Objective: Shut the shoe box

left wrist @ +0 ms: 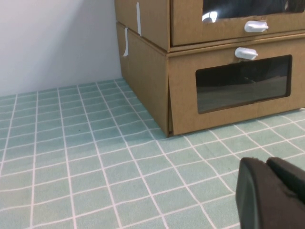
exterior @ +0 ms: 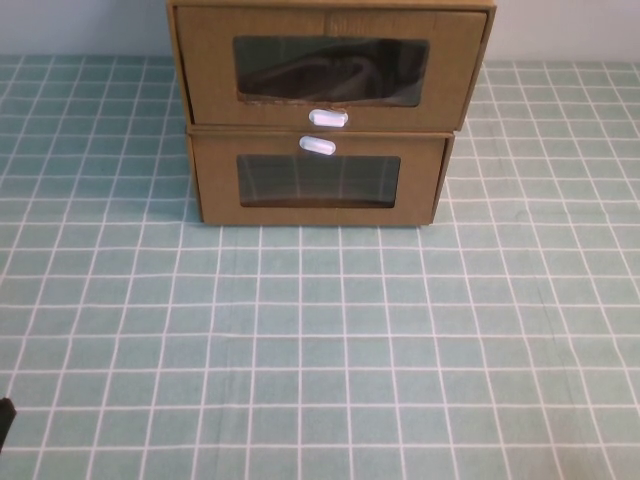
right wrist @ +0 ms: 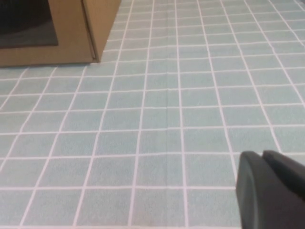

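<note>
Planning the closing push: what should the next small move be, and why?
Probably raise the left gripper toward the front panel of the upper shoe box; it looks slightly proud of the lower box. The right gripper also sits low over the checked tablecloth, short of the boxes.

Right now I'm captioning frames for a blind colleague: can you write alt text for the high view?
Two brown cardboard drawer boxes stand stacked at the far side of a green tiled table. The upper shoe box has its white tab below its window; the lower box has its tab above. Only a dark tip of the left gripper shows here, at the lower left edge; the right gripper doesn't.
</note>
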